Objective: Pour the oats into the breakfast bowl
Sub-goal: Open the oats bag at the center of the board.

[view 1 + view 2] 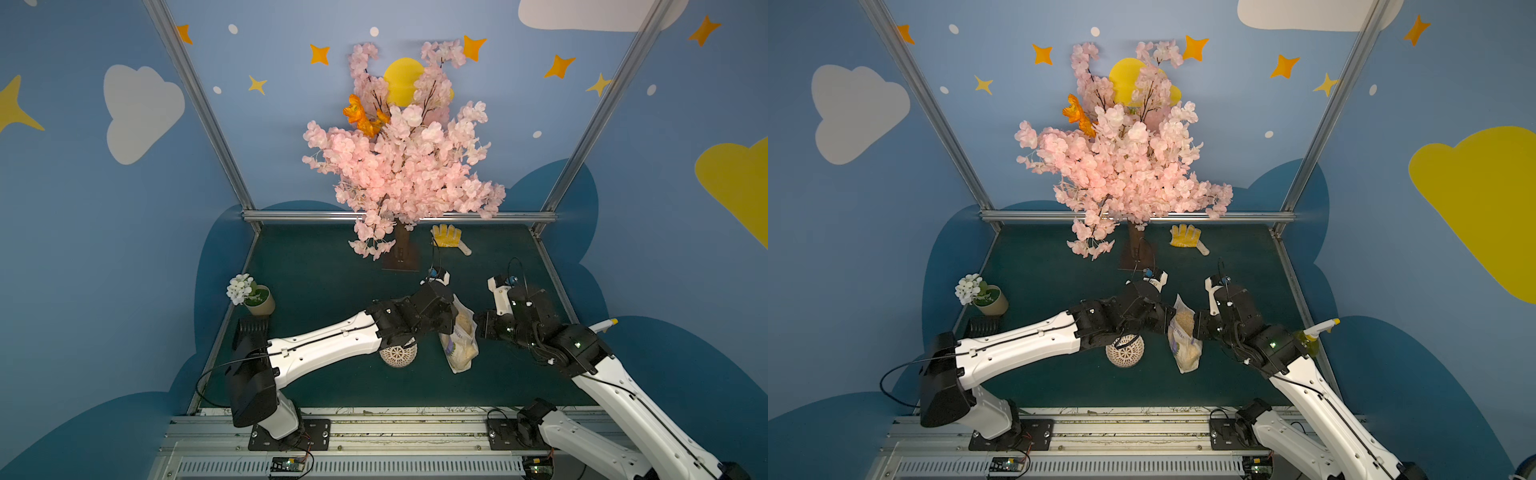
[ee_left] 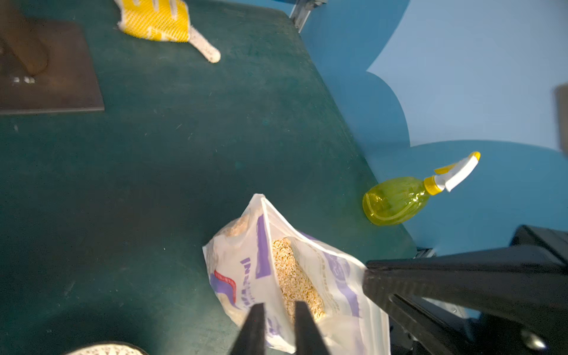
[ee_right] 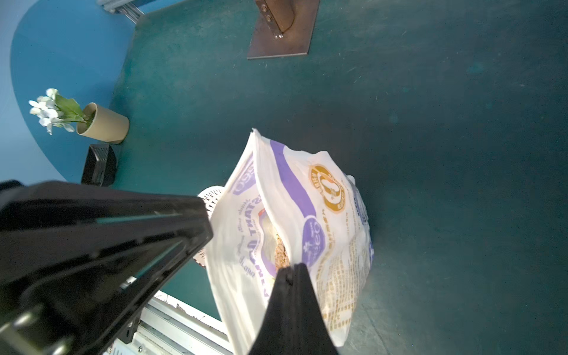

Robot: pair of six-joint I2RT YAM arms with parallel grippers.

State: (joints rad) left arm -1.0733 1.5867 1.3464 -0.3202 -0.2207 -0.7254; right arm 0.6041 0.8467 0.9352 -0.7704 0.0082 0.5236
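Left arm [image 1: 324,343] overhangs the breakfast bowl [image 1: 398,357] (far mat [image 1: 316,257] lies open).

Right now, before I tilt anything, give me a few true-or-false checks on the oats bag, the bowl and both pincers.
1. The oats bag is upright with its mouth open, and flakes are visible inside. True.
2. The right pincer is open and clear of the bag. False: it is shut on the rim of the bag's mouth.
3. The left pincer is at the bag with its jaws apart. True.
4. The breakfast bowl sits beside the bag on the robot's left, partly under the left arm. True.
5. The yellow glove lies next to the bowl. False: it lies at the far end of the table, near the tree base.
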